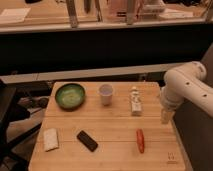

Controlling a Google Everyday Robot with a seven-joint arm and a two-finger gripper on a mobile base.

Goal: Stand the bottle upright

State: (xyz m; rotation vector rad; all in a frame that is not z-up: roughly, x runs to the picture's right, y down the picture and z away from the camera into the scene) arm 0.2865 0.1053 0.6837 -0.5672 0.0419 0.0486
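The bottle is small and whitish-cream with a narrow neck and a pale label. It is on the wooden table, right of centre, and appears to lie lengthwise with its cap pointing to the far edge. My gripper hangs from the white arm at the table's right edge. It is to the right of the bottle, apart from it and holding nothing that I can see.
A white paper cup stands left of the bottle, and a green bowl is further left. A slim red-orange object, a black object and a white packet lie along the near part. A dark counter runs behind the table.
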